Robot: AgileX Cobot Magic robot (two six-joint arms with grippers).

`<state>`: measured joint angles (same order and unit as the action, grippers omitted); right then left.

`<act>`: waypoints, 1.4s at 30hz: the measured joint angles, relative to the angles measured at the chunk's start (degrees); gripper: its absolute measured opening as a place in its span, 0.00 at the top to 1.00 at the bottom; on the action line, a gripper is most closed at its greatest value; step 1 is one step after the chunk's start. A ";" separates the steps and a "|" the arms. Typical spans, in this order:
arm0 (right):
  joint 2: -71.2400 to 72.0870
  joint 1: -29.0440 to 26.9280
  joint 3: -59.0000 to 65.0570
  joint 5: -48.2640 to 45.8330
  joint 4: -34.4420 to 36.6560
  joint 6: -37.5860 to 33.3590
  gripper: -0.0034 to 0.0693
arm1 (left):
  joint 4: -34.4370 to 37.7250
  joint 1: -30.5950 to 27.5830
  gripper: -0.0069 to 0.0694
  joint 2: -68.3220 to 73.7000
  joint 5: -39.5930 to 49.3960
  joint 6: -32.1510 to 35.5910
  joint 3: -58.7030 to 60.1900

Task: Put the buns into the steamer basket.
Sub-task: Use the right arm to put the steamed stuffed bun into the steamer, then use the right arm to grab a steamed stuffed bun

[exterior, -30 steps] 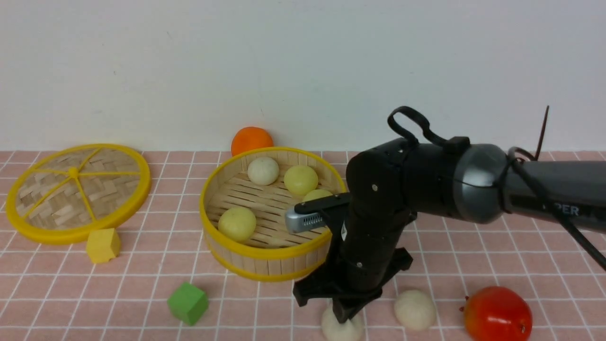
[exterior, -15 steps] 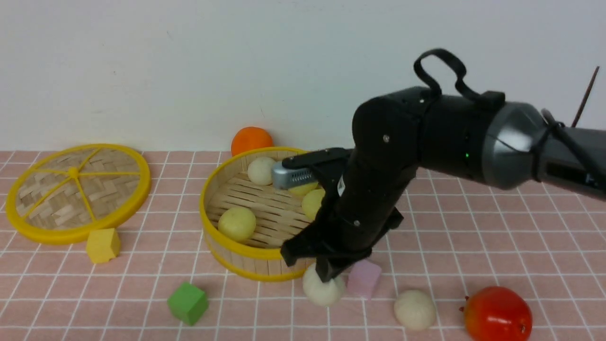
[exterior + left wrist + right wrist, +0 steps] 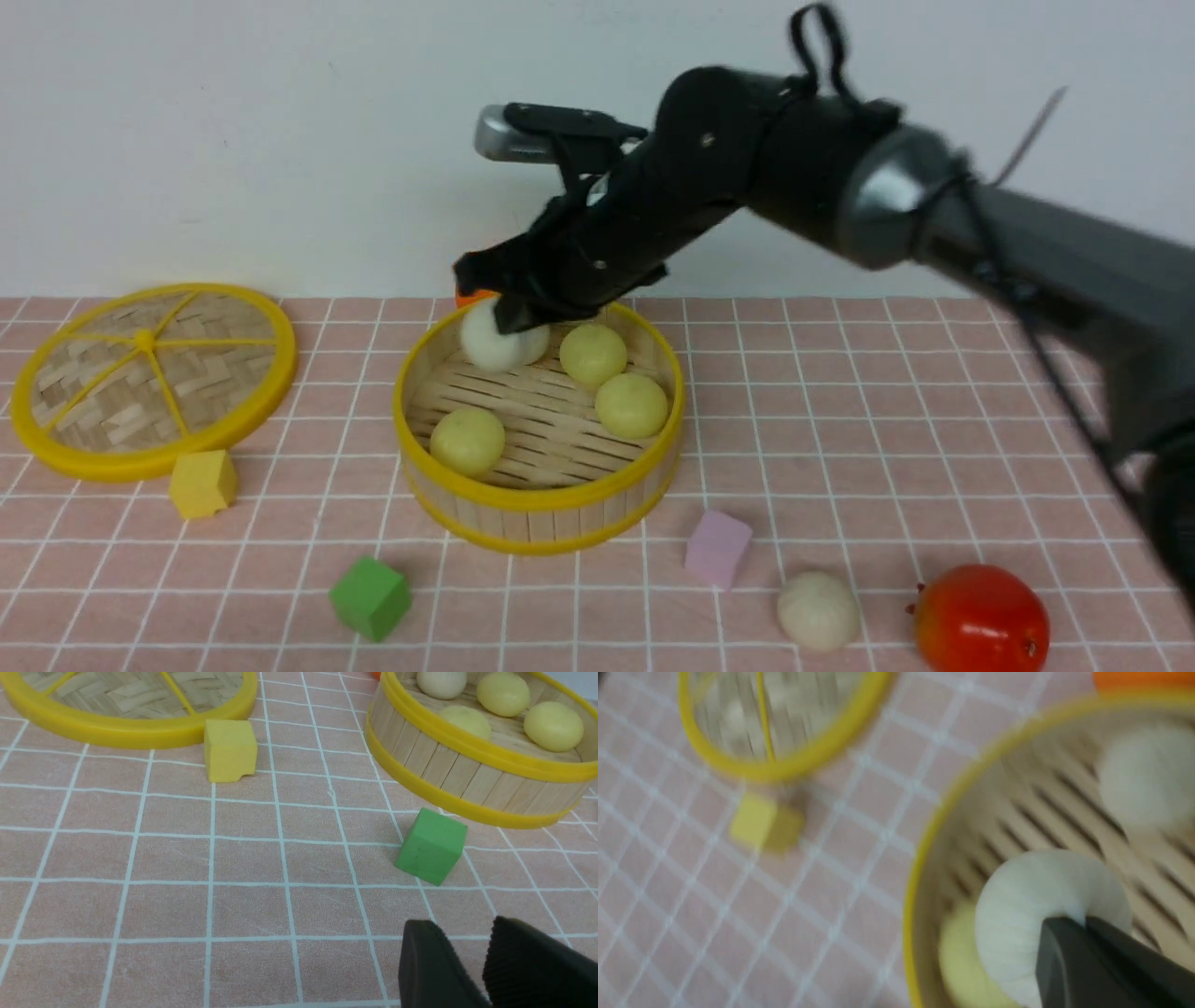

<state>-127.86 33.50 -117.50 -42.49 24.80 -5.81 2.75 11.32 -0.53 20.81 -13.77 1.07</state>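
While checking progress, counted four buns lying inside the steamer basket [image 3: 537, 499]: three pale yellow buns [image 3: 632, 404] and one off-white bun [image 3: 441, 682] by the far wall. Noted a fifth bun [image 3: 487, 343] pinched in the closed jaws of the right gripper [image 3: 509, 322], hanging above the basket's far-left part, not yet released. Found the last bun [image 3: 819, 609] on the table [image 3: 934, 448] beside the red fruit [image 3: 980, 621], well apart from the basket. Saw left gripper [image 3: 476, 952] parted and empty, held above the table, out of the front view. Judged two placements outstanding.
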 joint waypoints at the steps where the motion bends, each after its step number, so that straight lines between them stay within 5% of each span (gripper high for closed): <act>1: -2.38 0.00 -2.22 0.81 0.49 -0.14 0.93 | 0.00 0.00 0.60 0.00 0.00 0.00 0.00; 18: -12.70 0.00 -8.79 3.34 4.98 -0.05 0.92 | 0.00 0.00 0.60 0.00 0.00 0.00 0.00; 21: -12.82 0.00 -8.90 3.46 5.03 0.58 0.86 | 0.00 0.00 0.60 0.00 0.00 0.00 0.00; 26: -11.75 -0.10 -9.96 -1.35 3.93 0.88 0.59 | 0.00 0.00 0.60 0.00 0.00 0.00 0.00; 31: -3.84 -0.56 -11.98 -13.98 -6.47 2.54 0.39 | 0.00 0.00 0.60 0.00 0.00 0.00 0.00; 36: 7.61 -1.19 -9.95 -25.83 -18.11 7.47 0.42 | 0.00 0.00 0.60 0.00 0.00 0.00 0.00; 42: 19.96 -1.25 8.39 -25.63 -20.94 10.46 0.57 | 0.00 0.00 0.60 0.00 0.00 0.00 0.00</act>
<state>-107.90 32.25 -109.11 -68.12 3.86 4.65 2.75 11.32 -0.53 20.81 -13.77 1.07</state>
